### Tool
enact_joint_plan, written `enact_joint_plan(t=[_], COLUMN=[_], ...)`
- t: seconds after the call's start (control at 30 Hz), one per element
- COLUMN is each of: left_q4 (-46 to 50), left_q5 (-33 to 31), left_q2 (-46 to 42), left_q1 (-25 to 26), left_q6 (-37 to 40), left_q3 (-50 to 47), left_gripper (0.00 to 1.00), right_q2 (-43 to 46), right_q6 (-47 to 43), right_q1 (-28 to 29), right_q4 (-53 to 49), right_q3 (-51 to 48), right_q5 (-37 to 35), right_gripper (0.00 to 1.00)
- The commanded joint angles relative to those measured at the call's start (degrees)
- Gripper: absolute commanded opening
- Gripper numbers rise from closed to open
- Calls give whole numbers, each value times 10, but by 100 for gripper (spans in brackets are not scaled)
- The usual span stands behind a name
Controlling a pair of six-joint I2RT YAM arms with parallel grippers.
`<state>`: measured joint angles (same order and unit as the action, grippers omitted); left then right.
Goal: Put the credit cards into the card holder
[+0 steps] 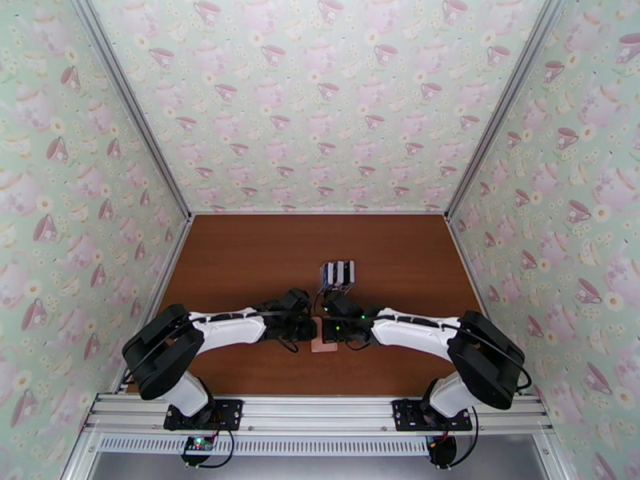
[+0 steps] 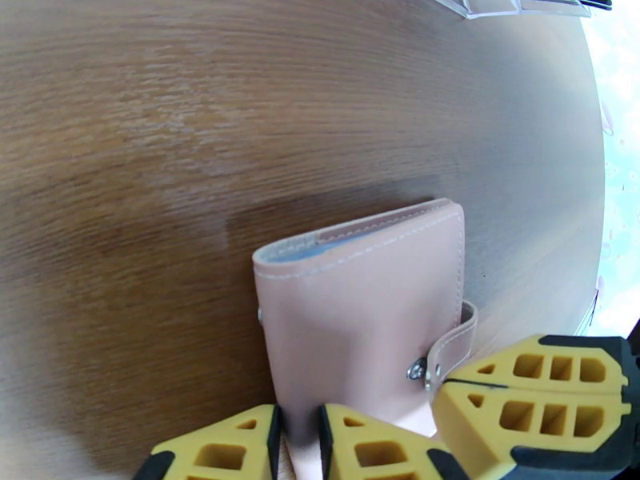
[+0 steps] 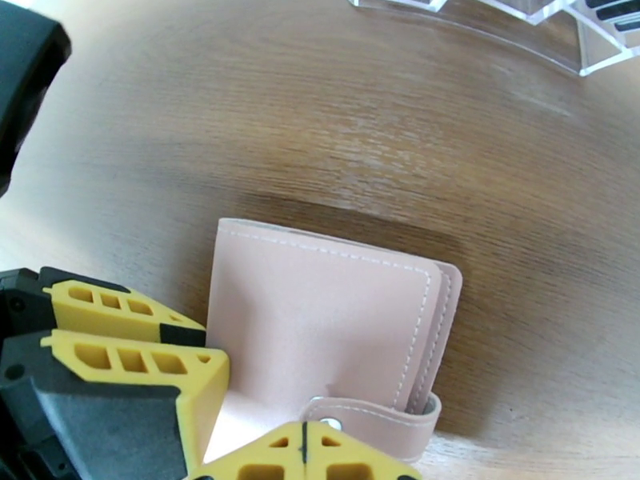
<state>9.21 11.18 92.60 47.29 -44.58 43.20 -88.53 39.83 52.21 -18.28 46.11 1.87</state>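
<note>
The dusty-pink card holder (image 2: 360, 314) lies folded on the brown table between both arms (image 1: 324, 346). A grey-blue strip shows between its covers at the far edge. My left gripper (image 2: 298, 419) is shut on its near edge, one yellow finger (image 2: 216, 450) on each side. My right gripper (image 3: 304, 435) is shut, its tips against the snap tab (image 3: 364, 411); I cannot tell whether the tab is pinched. The credit cards (image 1: 337, 272), black and white, stand in a clear slotted rack (image 3: 512, 26) just beyond the grippers.
Brown wooden tabletop (image 1: 240, 258) stretches to the left, right and behind the rack. Patterned walls enclose it on three sides. The two wrists (image 1: 320, 323) meet nearly head-on over the card holder, near the table's front middle.
</note>
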Motion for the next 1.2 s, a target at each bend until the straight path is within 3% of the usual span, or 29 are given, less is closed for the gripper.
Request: enact_joint_plan(t=[0.0,1.17], left_q4=[-6,-7], left_q5=[4,1], left_q2=[4,-1], left_q1=[-3,-15], left_q6=[1,1], left_q3=[-8,-19], left_gripper=[22,22], right_q2=[-13,-33], right_q6=[0,19], right_q1=[-2,-36], right_q4=[14,14], right_q3=[7,-37], right_q5=[16,42], right_gripper=[0,0])
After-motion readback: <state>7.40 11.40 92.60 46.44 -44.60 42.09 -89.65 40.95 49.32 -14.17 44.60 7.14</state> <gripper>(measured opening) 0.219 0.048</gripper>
